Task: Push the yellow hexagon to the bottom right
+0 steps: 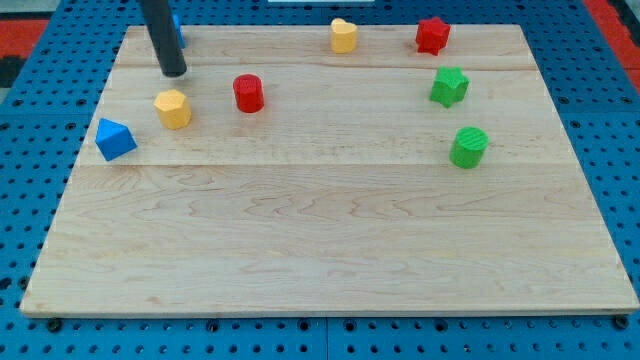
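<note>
The yellow hexagon (173, 108) sits on the wooden board (330, 240) at the upper left. My tip (173, 72) is just above it toward the view's top, a small gap apart, not touching. The dark rod rises from there out of the view's top edge. A blue block (178, 30) is mostly hidden behind the rod.
A blue block (115, 138) lies left of the hexagon near the board's left edge. A red cylinder (248, 93) stands to its right. A yellow block (344, 35) and a red star (432, 34) are at the top. A green star (449, 86) and a green cylinder (468, 146) are on the right.
</note>
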Controlling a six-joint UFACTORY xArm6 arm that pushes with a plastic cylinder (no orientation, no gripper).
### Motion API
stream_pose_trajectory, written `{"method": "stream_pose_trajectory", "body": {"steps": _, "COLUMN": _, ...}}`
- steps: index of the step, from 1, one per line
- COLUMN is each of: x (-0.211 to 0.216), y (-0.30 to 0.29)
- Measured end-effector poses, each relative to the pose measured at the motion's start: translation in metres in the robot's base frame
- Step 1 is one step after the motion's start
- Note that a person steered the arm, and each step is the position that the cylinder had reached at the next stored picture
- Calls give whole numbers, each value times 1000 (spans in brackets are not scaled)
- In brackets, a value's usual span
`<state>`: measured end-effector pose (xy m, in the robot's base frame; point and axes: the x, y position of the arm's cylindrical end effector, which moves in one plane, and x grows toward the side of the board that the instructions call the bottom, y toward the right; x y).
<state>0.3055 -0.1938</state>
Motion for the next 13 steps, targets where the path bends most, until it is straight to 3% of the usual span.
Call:
{"method": "stream_pose_trajectory", "body": {"steps": 1, "x": 42, "y": 15}}
{"method": "stream_pose_trajectory", "body": {"steps": 3, "x": 61, "y": -26}}
{"method": "stream_pose_trajectory", "body": {"steps": 5, "x": 146, "y": 138}}
{"method": "stream_pose_trajectory", "body": {"steps": 7, "x": 75, "y": 63}}
{"method": "stream_pose_trajectory", "body": {"steps": 8, "x": 115, "y": 39}}
{"method": "stream_pose_trajectory", "body": {"steps": 9, "x": 156, "y": 103}}
{"method": "stream_pose_trajectory", "body": {"steps": 10, "x": 198, "y": 204}}
{"method": "stream_pose_trajectory", "body": {"steps": 11, "x": 207, "y": 208}}
{"method": "stream_pose_trajectory", "body": {"steps": 12, "x": 193, "y": 110}}
{"method": "stream_pose_trajectory", "body": {"steps": 13, "x": 239, "y": 135}}
